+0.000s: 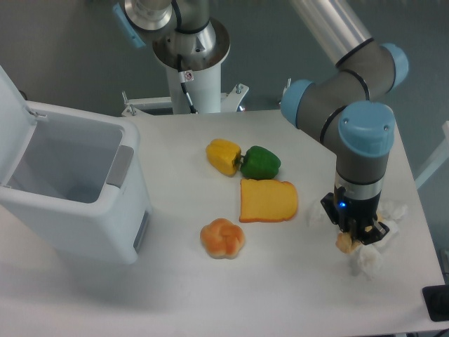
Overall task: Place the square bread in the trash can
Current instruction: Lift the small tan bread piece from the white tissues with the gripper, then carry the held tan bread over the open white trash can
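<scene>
White trash can (77, 186) sits open, far to the left of my end effector (358, 242).

The square bread (268, 201) lies flat on the table (295, 295) just left of the end effector, between it and the bin, long side toward me. I can't tell whether the fingers are spread; something pale sits beneath them.

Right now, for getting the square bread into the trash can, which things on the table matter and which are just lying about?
Part of the job:
square bread, flat on the table
trash can, lid open
gripper, over at the table's right edge, away from the bread

Just lying about:
yellow pepper
green pepper
round bun
crumpled white stuff by the gripper
</scene>
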`<action>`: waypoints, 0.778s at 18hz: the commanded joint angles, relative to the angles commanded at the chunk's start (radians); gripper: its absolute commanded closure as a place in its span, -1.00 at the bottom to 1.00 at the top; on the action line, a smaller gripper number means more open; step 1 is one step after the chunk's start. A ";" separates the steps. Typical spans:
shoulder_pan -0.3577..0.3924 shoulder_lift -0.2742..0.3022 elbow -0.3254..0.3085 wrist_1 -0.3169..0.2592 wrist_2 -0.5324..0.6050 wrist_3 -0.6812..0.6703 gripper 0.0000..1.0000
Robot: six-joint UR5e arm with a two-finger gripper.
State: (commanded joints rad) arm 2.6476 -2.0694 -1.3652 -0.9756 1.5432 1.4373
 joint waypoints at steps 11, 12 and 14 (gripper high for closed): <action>-0.021 0.086 -0.017 -0.023 -0.086 -0.057 0.65; -0.024 0.100 -0.031 -0.021 -0.124 -0.070 0.65; -0.028 0.138 -0.055 -0.020 -0.193 -0.112 0.66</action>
State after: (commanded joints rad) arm 2.6201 -1.9315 -1.4203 -0.9956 1.3502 1.3256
